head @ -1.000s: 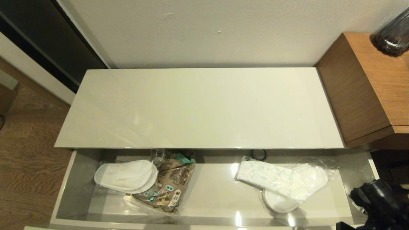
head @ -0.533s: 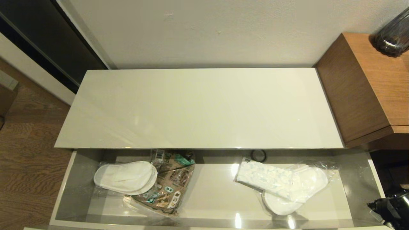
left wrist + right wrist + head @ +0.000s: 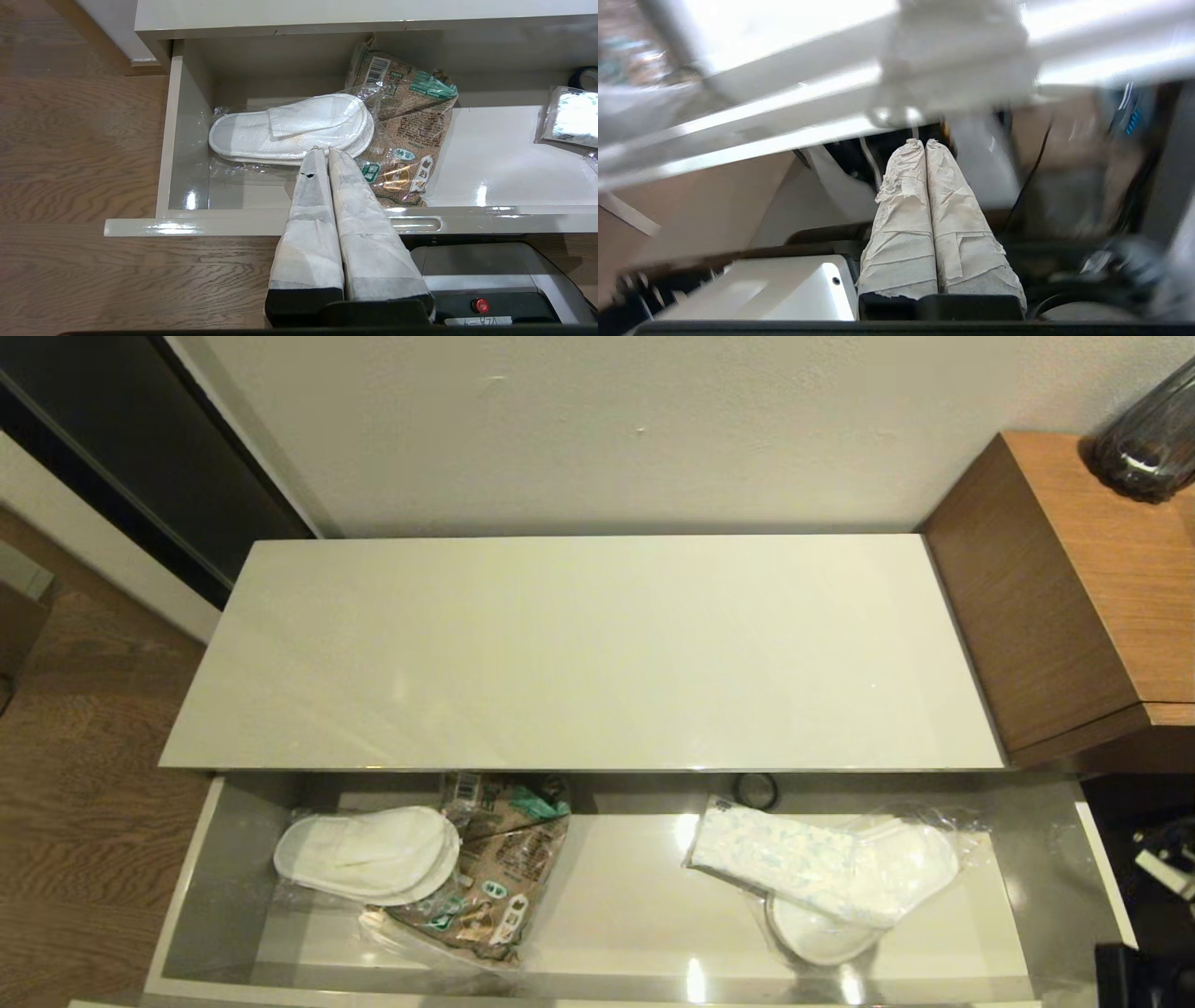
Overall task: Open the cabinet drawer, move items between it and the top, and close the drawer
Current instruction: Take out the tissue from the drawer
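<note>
Your cabinet drawer [image 3: 191,887] is pulled out, and everything is inside it; the top [image 3: 579,653] has nothing on it. On the left end lie white slippers in a clear bag [image 3: 369,852], long side running along the drawer, partly on a brown snack bag [image 3: 499,868]. On the right end a soft white pack [image 3: 775,859] lies across a second pair of slippers [image 3: 840,915], and a small black tape roll [image 3: 754,791] sits at the back wall. Your left gripper [image 3: 321,150] waits in front of the drawer with its fingers pressed together, holding nothing; the left slippers lie just ahead of it, so I think that arm is nearer to them. Your right gripper [image 3: 920,142] is also squeezed closed and empty, low by the drawer's front edge. The head view hides both grippers; only the wrist views show them.
</note>
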Available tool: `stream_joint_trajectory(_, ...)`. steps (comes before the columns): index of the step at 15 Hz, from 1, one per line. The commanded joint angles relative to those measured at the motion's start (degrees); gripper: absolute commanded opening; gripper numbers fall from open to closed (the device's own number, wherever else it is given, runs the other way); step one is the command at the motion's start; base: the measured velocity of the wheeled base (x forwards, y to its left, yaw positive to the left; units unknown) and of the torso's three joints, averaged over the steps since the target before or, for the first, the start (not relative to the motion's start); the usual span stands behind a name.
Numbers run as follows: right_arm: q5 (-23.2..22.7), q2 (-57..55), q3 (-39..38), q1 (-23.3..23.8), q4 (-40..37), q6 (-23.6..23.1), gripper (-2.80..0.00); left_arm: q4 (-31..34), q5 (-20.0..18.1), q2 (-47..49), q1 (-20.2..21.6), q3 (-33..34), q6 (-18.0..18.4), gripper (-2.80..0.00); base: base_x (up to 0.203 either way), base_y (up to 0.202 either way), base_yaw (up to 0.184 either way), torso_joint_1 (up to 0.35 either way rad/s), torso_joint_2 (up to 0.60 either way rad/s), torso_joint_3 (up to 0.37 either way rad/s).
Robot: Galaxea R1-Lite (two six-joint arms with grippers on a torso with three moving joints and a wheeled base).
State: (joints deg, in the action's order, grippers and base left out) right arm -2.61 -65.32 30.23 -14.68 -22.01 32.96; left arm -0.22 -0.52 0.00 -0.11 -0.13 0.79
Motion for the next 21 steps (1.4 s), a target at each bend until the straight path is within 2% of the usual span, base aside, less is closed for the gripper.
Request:
stream_joint_trajectory(1, 1.5, 0.1, 8.4, -2.3, -5.1, -4.6, -2.80, 0.0, 0.0, 0.0, 0.0, 0.0, 0.0, -2.80, 0.000, 0.000, 0.000, 0.000, 0.00, 0.000)
stream_joint_trajectory(3, 3.0, -7.4, 10.7, -3.3, -2.2, -6.7, -2.80, 0.0, 0.0, 0.1, 0.0, 0.0, 0.0, -2.80, 0.000, 0.000, 0.000, 0.000, 0.00, 0.000)
stream_joint_trajectory(4, 3.3, -11.5, 12.2, -3.5, 0.8, -9.2, -2.80, 0.0, 0.0, 0.0, 0.0, 0.0, 0.0, -2.80, 0.000, 0.000, 0.000, 0.000, 0.00, 0.000)
stream_joint_trajectory(7, 4.1, -22.2, 18.0, -3.9, 6.6, -22.8, -2.80, 0.0, 0.0, 0.0, 0.0, 0.0, 0.0, -2.80, 0.000, 0.000, 0.000, 0.000, 0.00, 0.000)
stream_joint_trajectory(8, 4.7, -24.0, 21.0, -4.2, 6.8, -25.0, -2.80, 0.0, 0.0, 0.0, 0.0, 0.0, 0.0, -2.80, 0.000, 0.000, 0.000, 0.000, 0.00, 0.000)
stream_joint_trajectory(9, 6.2, -25.3, 23.3, -5.0, 5.6, -26.2, -2.80, 0.0, 0.0, 0.0, 0.0, 0.0, 0.0, -2.80, 0.000, 0.000, 0.000, 0.000, 0.00, 0.000)
stream_joint_trajectory(12, 12.7, -24.3, 29.4, -7.9, -11.0, -28.8, -2.80, 0.0, 0.0, 0.0, 0.0, 0.0, 0.0, -2.80, 0.000, 0.000, 0.000, 0.000, 0.00, 0.000)
stream_joint_trajectory(15, 17.6, -22.5, 30.4, -10.0, -21.6, -31.4, -2.80, 0.0, 0.0, 0.0, 0.0, 0.0, 0.0, -2.80, 0.000, 0.000, 0.000, 0.000, 0.00, 0.000)
stream_joint_trajectory(17, 18.0, -22.9, 30.1, -10.1, -23.9, -32.0, -2.80, 0.0, 0.0, 0.0, 0.0, 0.0, 0.0, -2.80, 0.000, 0.000, 0.000, 0.000, 0.00, 0.000)
stream_joint_trajectory(19, 18.4, -22.8, 26.4, -10.6, -24.7, -33.4, -2.80, 0.0, 0.0, 0.0, 0.0, 0.0, 0.0, -2.80, 0.000, 0.000, 0.000, 0.000, 0.00, 0.000)
stream_joint_trajectory(21, 18.7, -25.4, 24.3, -14.1, -22.8, -33.8, -2.80, 0.0, 0.0, 0.0, 0.0, 0.0, 0.0, -2.80, 0.000, 0.000, 0.000, 0.000, 0.00, 0.000)
